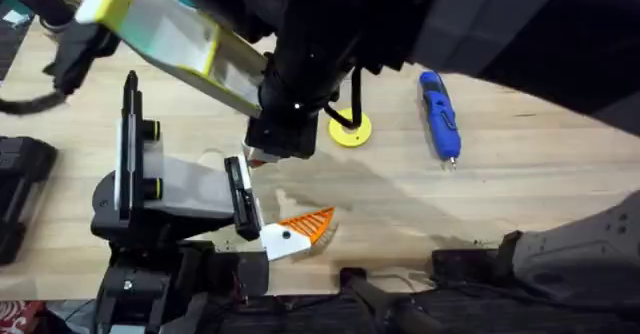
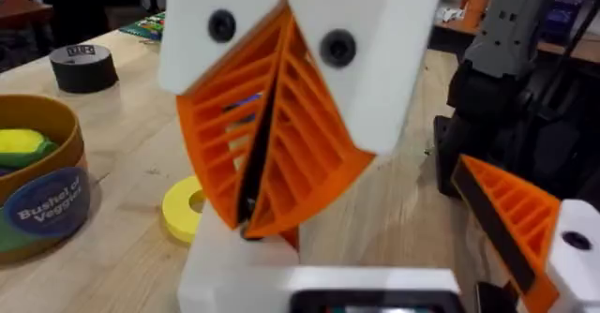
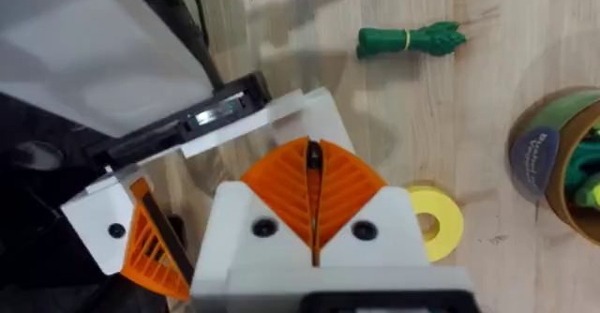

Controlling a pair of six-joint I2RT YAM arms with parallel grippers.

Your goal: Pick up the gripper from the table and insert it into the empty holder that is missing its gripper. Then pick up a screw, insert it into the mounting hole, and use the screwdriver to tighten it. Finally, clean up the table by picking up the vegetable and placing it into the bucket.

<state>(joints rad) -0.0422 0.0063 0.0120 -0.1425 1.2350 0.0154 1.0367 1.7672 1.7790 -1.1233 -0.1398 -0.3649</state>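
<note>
Left gripper (image 1: 295, 232): was seen at 6 o'clock on the table in the overhead view, its jaws set wide apart and nothing held between them.
White angular plastic block (image 3: 281, 116): was found directly under the right arm's fingertips and was judged to be the holder.
Right gripper (image 3: 314, 158): had been reached across to the table's middle, at 12 o'clock from the left gripper. Its orange ribbed pads (image 2: 300, 154) were pressed together. A thin dark sliver was seen between them, but whether it was a screw could not be told.
Key relation: the block lay just below the closed tips, so the right arm was judged the nearer for any seating move.
Flat yellow disc (image 1: 350, 129): lay at 3 o'clock, just beside the right gripper.
Bright blue pen-shaped screwdriver (image 1: 440, 114): lay farther off at 3 o'clock, its long axis from 12 to 6 and its metal tip toward 6.
Dark green leafy toy vegetable (image 3: 410, 39): lay loose on the wood, apart from the bucket.
Mustard-yellow round bucket (image 2: 42, 177): was left standing upright.
</note>
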